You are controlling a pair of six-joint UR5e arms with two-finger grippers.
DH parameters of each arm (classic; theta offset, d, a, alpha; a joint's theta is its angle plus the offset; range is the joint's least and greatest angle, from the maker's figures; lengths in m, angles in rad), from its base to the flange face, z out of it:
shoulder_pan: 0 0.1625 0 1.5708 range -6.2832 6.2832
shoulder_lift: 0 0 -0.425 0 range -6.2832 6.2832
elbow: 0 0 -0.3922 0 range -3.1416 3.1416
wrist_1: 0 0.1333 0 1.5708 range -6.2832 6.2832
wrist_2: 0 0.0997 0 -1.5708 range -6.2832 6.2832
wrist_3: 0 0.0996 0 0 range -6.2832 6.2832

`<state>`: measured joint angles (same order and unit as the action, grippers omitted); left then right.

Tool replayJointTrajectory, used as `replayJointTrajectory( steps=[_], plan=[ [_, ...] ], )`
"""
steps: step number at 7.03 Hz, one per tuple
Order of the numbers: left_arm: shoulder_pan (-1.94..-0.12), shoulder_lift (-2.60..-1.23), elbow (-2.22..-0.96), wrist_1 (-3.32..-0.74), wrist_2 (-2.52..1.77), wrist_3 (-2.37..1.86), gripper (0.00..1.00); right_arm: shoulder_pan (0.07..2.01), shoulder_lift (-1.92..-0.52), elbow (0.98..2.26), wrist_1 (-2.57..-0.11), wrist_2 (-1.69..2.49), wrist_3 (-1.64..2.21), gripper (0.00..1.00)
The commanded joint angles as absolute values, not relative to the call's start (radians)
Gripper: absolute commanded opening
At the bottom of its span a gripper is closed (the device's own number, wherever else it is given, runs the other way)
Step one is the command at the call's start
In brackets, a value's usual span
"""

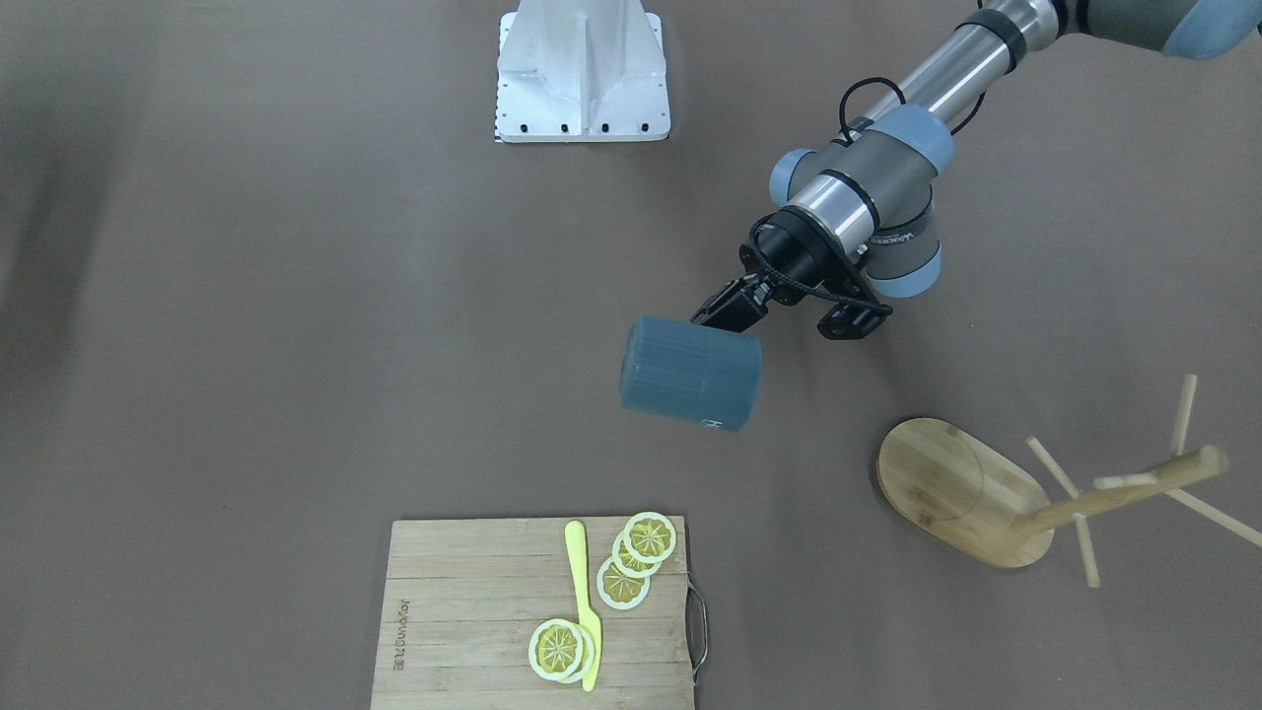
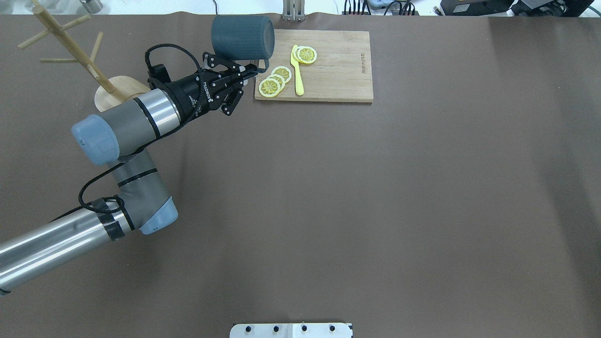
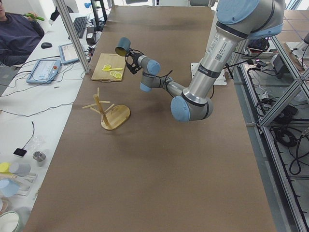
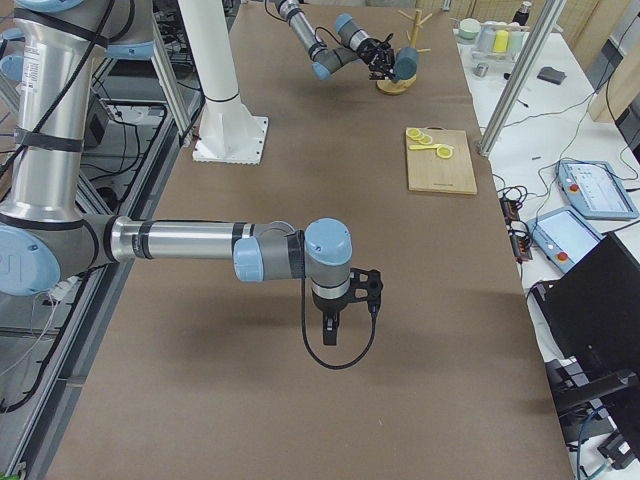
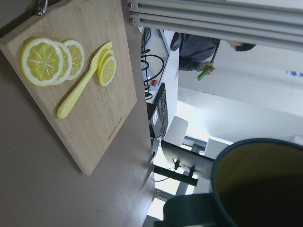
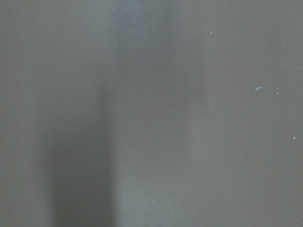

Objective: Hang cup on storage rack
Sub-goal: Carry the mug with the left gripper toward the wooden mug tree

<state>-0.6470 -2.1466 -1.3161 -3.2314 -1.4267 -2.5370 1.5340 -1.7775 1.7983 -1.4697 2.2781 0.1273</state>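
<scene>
The cup point(image 1: 690, 373) is a slate-blue mug with ribbed sides, a little pale lettering low on its wall and a yellowish-olive inside point(image 5: 265, 189). It hangs in the air on its side, close to the table's far edge, mouth turned toward the robot's right, its loop handle pinched in the left gripper point(image 2: 249, 71). The storage rack point(image 1: 946, 483), a light bamboo mug tree with thin pegs, stands upright on its oval base near the far left corner, apart from the cup.
</scene>
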Motion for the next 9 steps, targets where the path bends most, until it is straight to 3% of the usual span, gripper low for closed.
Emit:
replayJointTrajectory(
  steps=[1, 5, 7, 9],
  plan=[
    [-0.681, -2.113, -1.310, -3.257, -1.327, -2.801, 0.00, 1.534, -1.776, 1.799, -1.468, 2.276, 0.126, 1.00],
    [-0.799, -2.040, -1.246, -3.301, -1.296, -3.087, 0.00, 1.534, -1.776, 1.805, -1.466, 2.275, 0.121, 1.00],
    [-0.805, -2.022, -1.168, -3.414, -1.295, -3.089, 0.00, 1.532, -1.776, 1.807, -1.445, 2.261, 0.126, 1.00],
    [-0.811, -1.968, -1.167, -3.489, -1.301, -3.093, 0.00, 1.532, -1.776, 1.807, -1.443, 2.258, 0.126, 1.00]
  ],
)
